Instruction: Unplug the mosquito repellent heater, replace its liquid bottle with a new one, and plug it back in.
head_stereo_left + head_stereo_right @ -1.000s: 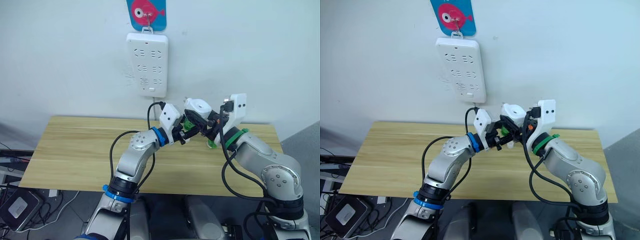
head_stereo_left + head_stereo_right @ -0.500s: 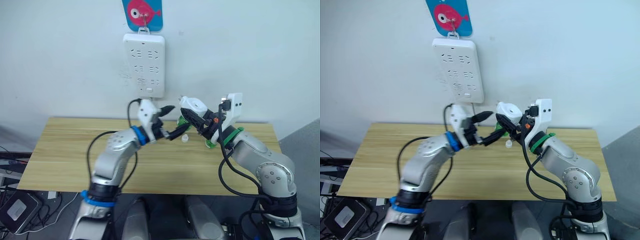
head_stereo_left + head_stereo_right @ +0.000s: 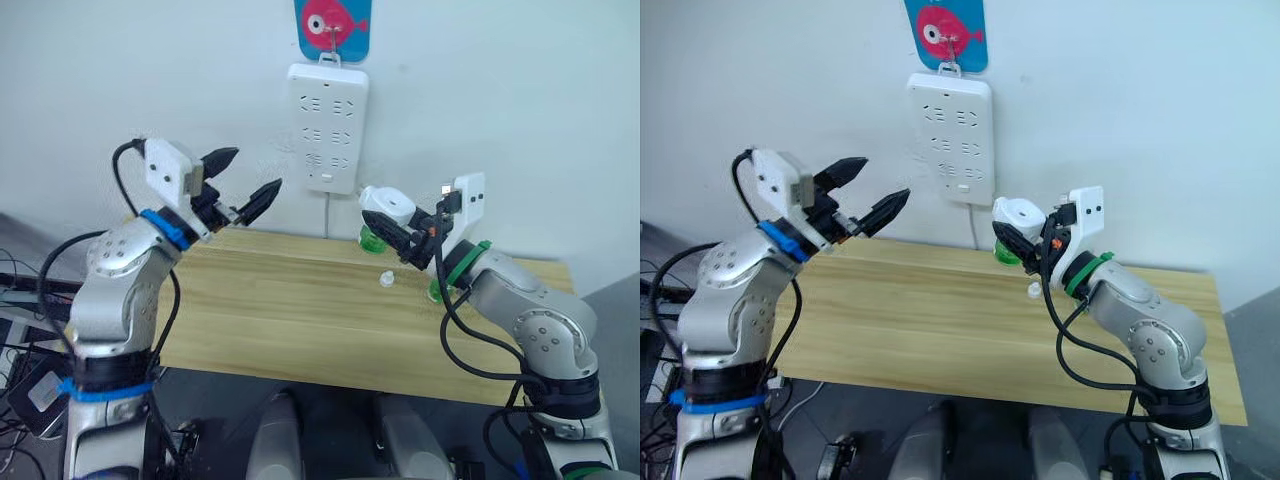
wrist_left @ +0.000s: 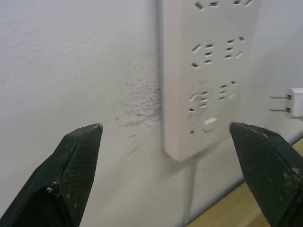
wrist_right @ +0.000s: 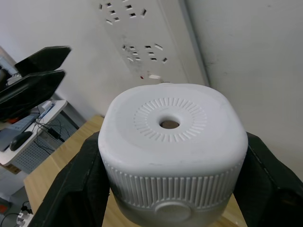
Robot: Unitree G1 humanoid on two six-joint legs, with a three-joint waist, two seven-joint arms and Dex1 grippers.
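My right gripper (image 3: 392, 228) is shut on the mosquito repellent heater (image 3: 386, 206), a small white rounded unit, holding it above the table's back edge. In the right wrist view the heater (image 5: 173, 137) sits between the two black fingers, its round hole facing the camera. A green bottle (image 3: 372, 238) sticks out of the heater's underside; I cannot tell which bottle it is. A second green bottle (image 3: 436, 292) stands on the table, half hidden behind my right forearm. My left gripper (image 3: 252, 170) is open and empty, raised at the far left near the wall.
A small whitish cap (image 3: 386, 279) lies loose on the wooden table (image 3: 280, 300) below the heater. The white power strip (image 3: 328, 128) hangs on the wall under a blue fish sign (image 3: 332, 16), its cable dropping behind the table.
My left gripper has let go at the heater and swung far left and upward, opening. The cap now lies on the table. The camera has also shifted.
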